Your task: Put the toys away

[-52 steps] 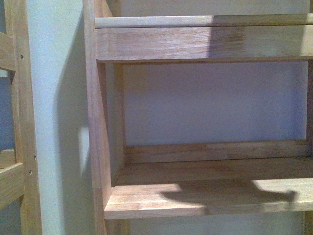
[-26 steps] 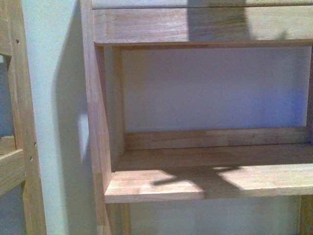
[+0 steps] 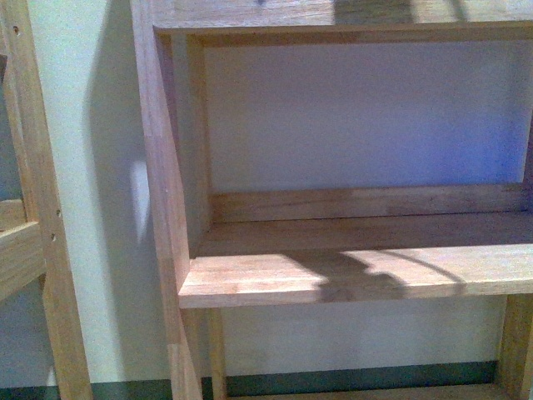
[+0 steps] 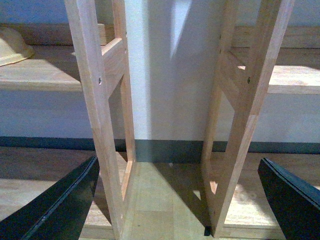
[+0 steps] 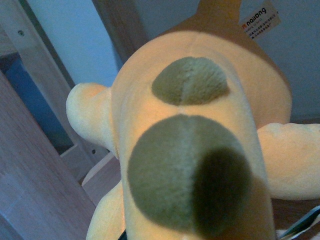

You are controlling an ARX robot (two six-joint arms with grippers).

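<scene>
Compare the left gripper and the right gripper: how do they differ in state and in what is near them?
The left gripper is open, its dark fingers spread wide apart with nothing between them; the right gripper itself is hardly seen. The left wrist view shows wooden shelf legs and floor; the right wrist view is filled by the orange-yellow plush toy, very close, apparently carried. Neither arm appears in the front view, which shows only a shelf.

Home room: wooden shelving (image 3: 350,279), skirting.
</scene>
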